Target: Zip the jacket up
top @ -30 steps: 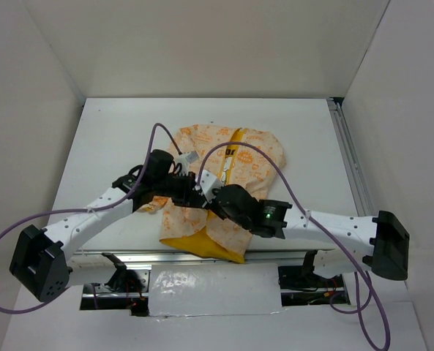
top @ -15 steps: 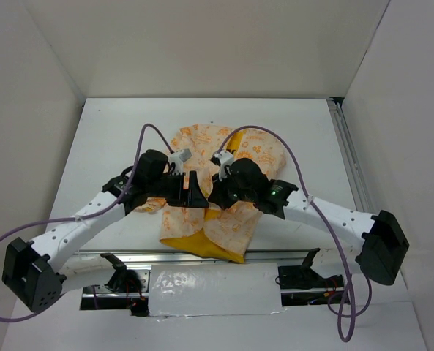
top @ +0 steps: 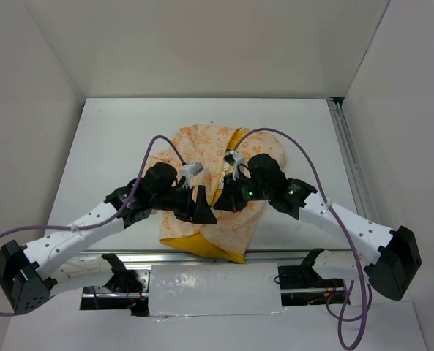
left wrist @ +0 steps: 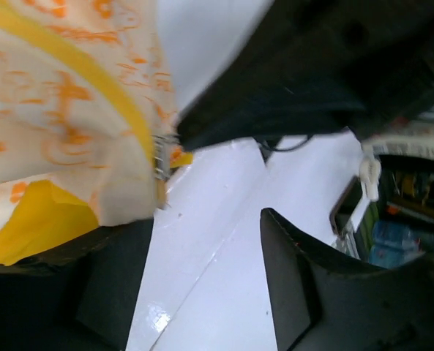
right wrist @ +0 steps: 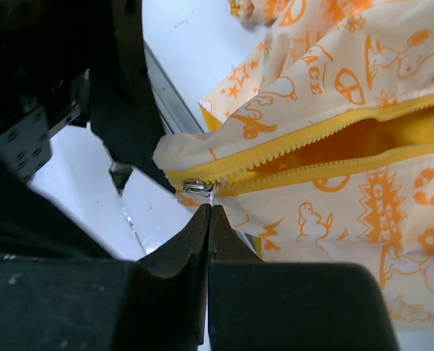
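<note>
In the middle of the white table (top: 114, 146): the jacket (top: 206, 142), laid flat, one end away from the arm bases, the other toward the near edge with yellow lining (top: 195, 243) turned out there. Pale cloth with orange print, yellow zipper (right wrist: 312, 139) down the front.

Over the near half of the jacket, both arms reaching in from either side, tips close to each other.

As for the left gripper (left wrist: 202, 223): released, fingers (left wrist: 293, 292) spread wide, only bare table between them in the wrist view. Up and to the left in that view, a corner of the jacket, with a small metal zipper end (left wrist: 159, 164) at the cloth's edge; apart from the fingers, as far as can be seen.

As for the right gripper (right wrist: 209, 210): clenched, fingertips pressed together on the thin metal pull tab (right wrist: 211, 194) of the slider (right wrist: 197, 188). Slider at the end of the zipper nearest the jacket's edge, where the two rows of teeth meet. Past the slider, rows apart, with lining visible in the gap
</note>
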You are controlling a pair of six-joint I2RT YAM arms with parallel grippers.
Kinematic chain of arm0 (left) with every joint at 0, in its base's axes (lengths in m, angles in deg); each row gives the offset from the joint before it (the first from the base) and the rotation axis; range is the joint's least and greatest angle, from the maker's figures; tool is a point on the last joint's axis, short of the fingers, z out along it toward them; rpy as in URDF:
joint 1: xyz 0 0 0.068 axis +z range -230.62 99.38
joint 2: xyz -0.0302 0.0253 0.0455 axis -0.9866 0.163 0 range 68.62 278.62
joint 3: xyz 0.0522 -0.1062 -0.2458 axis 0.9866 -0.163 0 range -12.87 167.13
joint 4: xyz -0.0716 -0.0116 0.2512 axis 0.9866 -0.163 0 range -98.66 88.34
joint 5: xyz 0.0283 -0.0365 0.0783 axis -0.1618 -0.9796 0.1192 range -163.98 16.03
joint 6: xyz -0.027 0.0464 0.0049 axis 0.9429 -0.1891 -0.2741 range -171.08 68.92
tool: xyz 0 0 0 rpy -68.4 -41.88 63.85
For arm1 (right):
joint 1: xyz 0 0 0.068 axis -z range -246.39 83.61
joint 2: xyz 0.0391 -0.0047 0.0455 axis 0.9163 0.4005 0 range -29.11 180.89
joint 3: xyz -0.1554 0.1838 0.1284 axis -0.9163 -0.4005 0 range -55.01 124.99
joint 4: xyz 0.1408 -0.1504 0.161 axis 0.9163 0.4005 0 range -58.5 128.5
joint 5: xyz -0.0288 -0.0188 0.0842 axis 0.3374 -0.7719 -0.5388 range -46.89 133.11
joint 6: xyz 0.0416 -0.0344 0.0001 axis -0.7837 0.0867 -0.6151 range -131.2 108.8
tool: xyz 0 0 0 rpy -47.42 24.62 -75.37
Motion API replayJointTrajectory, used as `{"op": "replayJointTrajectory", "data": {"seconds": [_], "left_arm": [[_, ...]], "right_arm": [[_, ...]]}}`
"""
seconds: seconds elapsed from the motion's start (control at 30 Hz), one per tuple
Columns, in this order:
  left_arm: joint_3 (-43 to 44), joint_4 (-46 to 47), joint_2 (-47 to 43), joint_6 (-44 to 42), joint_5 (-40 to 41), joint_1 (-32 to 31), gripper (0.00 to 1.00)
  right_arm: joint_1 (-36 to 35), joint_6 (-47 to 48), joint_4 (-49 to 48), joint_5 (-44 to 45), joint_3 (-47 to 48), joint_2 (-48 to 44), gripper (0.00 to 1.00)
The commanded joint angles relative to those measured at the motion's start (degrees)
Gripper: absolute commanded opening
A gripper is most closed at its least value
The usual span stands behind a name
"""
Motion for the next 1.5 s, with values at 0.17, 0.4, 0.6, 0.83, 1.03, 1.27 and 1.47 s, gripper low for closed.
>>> {"op": "replayJointTrajectory", "data": {"seconds": [0.17,0.4,0.6,0.83,1.03,1.27,1.47], "left_arm": [[3.3,-3.0,1.6,6.3,12.8,-0.8,0.69],[1.3,0.8,0.1,5.3,12.9,-0.8,0.59],[1.5,1.6,0.6,4.0,12.2,-0.9,0.36],[-0.3,4.3,-0.4,3.9,12.3,-0.8,0.35],[0.4,4.0,0.6,4.5,14.5,-0.9,0.24],[-1.1,4.2,-0.6,4.9,17.6,-0.8,0.0],[-3.5,3.4,-5.8,4.8,19.3,-0.8,0.0]], "right_arm": [[-0.1,-0.3,0.7,-2.2,-1.6,-1.9,0.0],[0.0,-0.1,-0.7,-4.5,-0.5,-0.2,0.0],[0.6,-0.5,-1.5,-4.8,-0.5,0.3,0.0],[1.1,-1.6,-4.2,-7.3,-0.5,1.1,0.0],[1.1,-1.9,-5.1,-8.7,-1.2,0.2,0.0],[1.3,-1.9,-3.6,-3.7,-1.4,0.1,0.0],[1.2,-6.1,3.1,25.3,0.5,3.6,0.0]]}}
